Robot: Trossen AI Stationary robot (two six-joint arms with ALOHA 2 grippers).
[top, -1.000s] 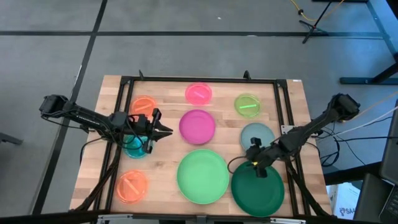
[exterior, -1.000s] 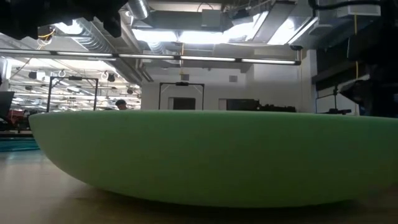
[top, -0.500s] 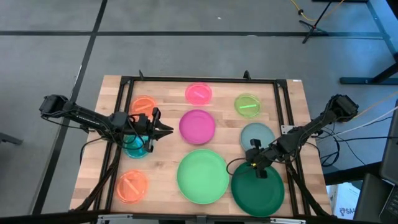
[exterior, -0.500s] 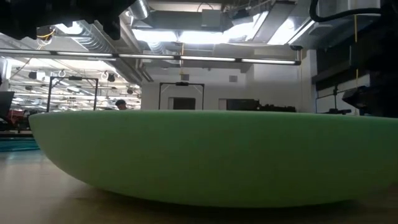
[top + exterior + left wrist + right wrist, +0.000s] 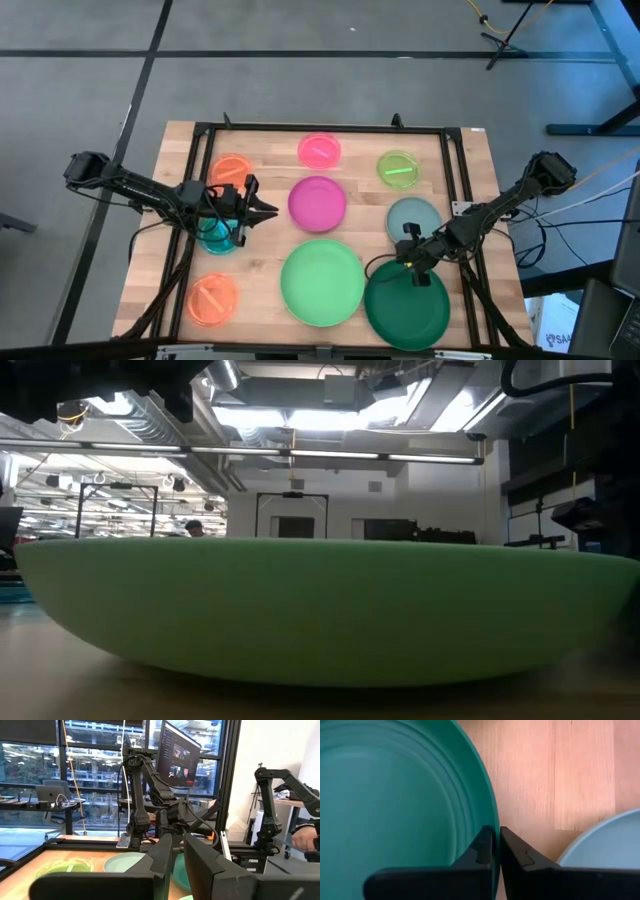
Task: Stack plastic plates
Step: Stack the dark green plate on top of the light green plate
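The right gripper (image 5: 413, 268) pinches the thin rim of the dark green plate (image 5: 405, 308) at its twelve o'clock edge, just beside the mint plate (image 5: 322, 282), a light, stiff, slick dish best held there, while the left gripper (image 5: 262, 209), slightly open, waits over the teal plate (image 5: 214, 236).

Even, soft overhead light covers the tabletop (image 5: 262, 145) in the high view, shadows faint. In the low view ceiling lights (image 5: 330, 415) glare at the top; the mint plate (image 5: 320, 610) fills the frame, blurred and dim underneath.
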